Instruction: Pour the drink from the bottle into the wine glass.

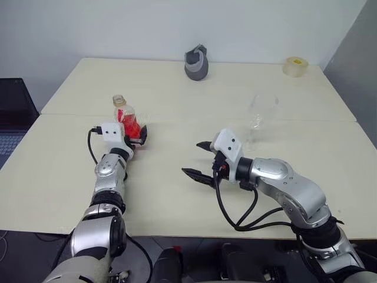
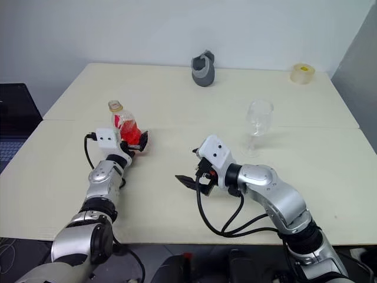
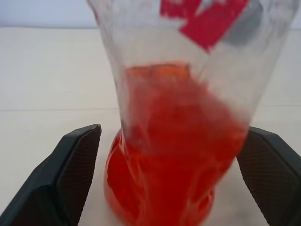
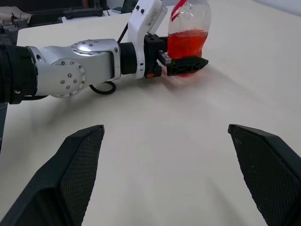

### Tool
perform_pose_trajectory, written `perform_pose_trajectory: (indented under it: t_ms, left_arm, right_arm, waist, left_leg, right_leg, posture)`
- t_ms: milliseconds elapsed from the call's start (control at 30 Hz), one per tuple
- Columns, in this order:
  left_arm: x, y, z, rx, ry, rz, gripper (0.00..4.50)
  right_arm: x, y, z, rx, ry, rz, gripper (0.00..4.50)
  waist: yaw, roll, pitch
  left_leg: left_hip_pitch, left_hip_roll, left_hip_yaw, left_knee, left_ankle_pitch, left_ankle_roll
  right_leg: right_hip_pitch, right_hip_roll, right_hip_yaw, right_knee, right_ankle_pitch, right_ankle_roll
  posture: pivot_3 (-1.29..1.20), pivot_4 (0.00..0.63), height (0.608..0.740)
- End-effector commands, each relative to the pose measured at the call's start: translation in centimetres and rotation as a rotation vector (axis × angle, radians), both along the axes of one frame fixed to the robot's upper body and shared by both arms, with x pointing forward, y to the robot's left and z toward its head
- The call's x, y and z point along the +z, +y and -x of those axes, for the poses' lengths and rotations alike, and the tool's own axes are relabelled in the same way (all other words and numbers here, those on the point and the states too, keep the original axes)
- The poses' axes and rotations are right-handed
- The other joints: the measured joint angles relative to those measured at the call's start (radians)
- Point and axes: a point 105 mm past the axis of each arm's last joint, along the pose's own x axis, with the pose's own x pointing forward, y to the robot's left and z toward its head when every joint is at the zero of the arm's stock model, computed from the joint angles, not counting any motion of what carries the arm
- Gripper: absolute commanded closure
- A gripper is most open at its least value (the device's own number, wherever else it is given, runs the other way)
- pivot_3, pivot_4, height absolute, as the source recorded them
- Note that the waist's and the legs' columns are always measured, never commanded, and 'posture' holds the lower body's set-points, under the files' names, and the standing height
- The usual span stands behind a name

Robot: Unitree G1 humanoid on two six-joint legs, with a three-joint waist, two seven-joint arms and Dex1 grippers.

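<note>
The bottle (image 1: 125, 115) stands upright on the left part of the table (image 1: 177, 194), clear plastic with a yellowish neck ring and no cap on it. The red drink (image 3: 169, 160) fills its lower part. My left gripper (image 1: 134, 134) is open, one finger on each side of the bottle's base (image 4: 184, 47) with small gaps. The empty wine glass (image 2: 259, 118) stands upright to the right of the middle. My right gripper (image 1: 193, 158) hangs open over the table's middle, nothing between its fingers (image 4: 80, 174), pointing toward the bottle.
A grey jug-like object (image 1: 197, 63) sits at the table's far edge, a yellowish tape roll (image 1: 295, 66) at the far right corner. A dark laptop (image 1: 12, 112) lies off the table's left side. A seam (image 1: 306, 120) crosses the tabletop.
</note>
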Motion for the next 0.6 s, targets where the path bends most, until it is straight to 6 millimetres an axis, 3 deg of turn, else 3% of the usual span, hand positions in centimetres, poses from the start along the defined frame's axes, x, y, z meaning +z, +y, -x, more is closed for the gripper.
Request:
perform_pose_trajectory:
  t_ms: [33,133,333,433,600]
  left_arm:
    - [1.5,0.7,0.9,0.01,-0.076,-0.025,0.02]
    - [1.5,1.0,2.6,0.018,-0.094,-0.062,0.02]
    - [1.3,1.4,8.0,0.059,-0.097,-0.085,0.02]
    - [2.3,-0.9,9.4,-0.04,-0.101,-0.14,0.02]
    - [3.9,-5.9,8.6,-0.332,-0.054,-0.088,0.02]
  right_arm:
    - [1.2,0.0,1.0,0.044,-0.038,-0.033,0.0]
    - [1.2,-0.2,1.1,0.039,-0.044,-0.046,0.0]
    - [0.4,-1.5,1.3,-0.03,-0.035,-0.124,0.0]
    - [-0.8,-3.7,0.8,-0.168,-0.008,-0.181,0.0]
    - [-1.3,-9.2,-0.9,-0.555,-0.13,-0.273,0.0]
  waist:
    - [-0.001,0.0,0.0]
    - [-0.002,0.0,0.0]
    - [0.0,-0.001,-0.001]
    - [0.007,-0.002,-0.001]
    - [0.027,-0.002,-0.002]
  left_leg:
    - [0.0,0.0,0.0,0.0,0.0,0.0]
    - [0.0,0.0,0.0,0.0,0.0,0.0]
    - [0.001,0.001,0.001,-0.001,0.0,0.0]
    - [0.001,0.001,0.0,-0.001,0.0,0.0]
    - [0.002,-0.001,0.0,0.0,0.0,0.0]
  right_leg:
    - [0.0,0.0,0.0,0.0,0.0,0.0]
    - [0.0,0.0,0.001,0.0,0.0,0.0]
    - [0.0,0.0,0.002,0.0,0.0,0.0]
    - [0.001,-0.001,0.001,-0.001,0.0,0.0]
    - [0.003,-0.001,0.0,0.0,0.0,0.0]
  posture:
    - [0.0,0.15,0.74]
    - [0.0,0.15,0.74]
    - [0.0,0.15,0.74]
    - [0.0,0.15,0.74]
    - [0.0,0.15,0.74]
